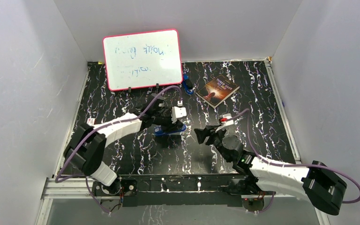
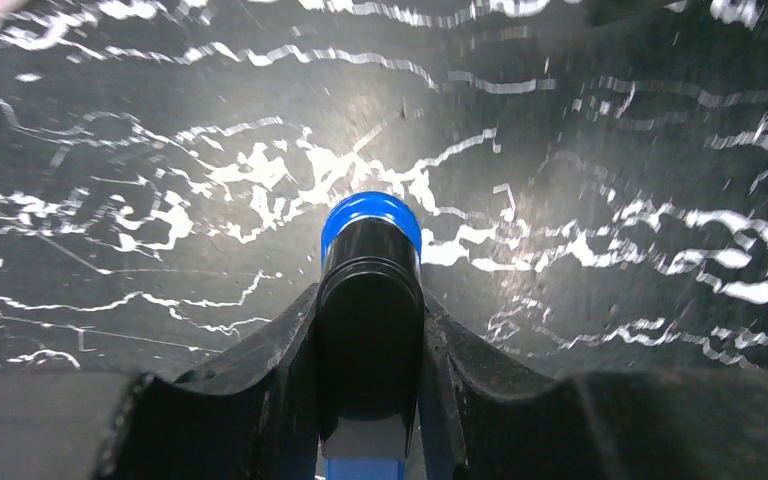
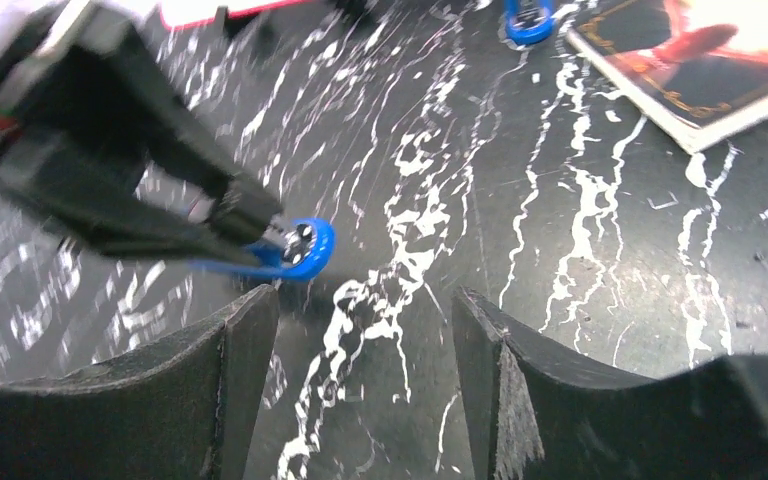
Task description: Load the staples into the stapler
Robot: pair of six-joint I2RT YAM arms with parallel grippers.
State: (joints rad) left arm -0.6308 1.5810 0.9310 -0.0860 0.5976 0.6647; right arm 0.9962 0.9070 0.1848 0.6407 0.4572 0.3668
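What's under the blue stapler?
Black marbled table shows around the stapler, which the left claw grips. The spot right beneath it is hidden.

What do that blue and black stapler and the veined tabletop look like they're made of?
The stapler: probably moulded plastic, glossy; the black top catches the light and the blue nose is smoothly rounded. The tabletop: black with white veins like marble, but possibly a printed laminate or sheet; flat, with a soft sheen.

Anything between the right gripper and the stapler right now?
Nothing: only bare black marbled tabletop between the open right gripper and the blue stapler, clearest in the right wrist view.
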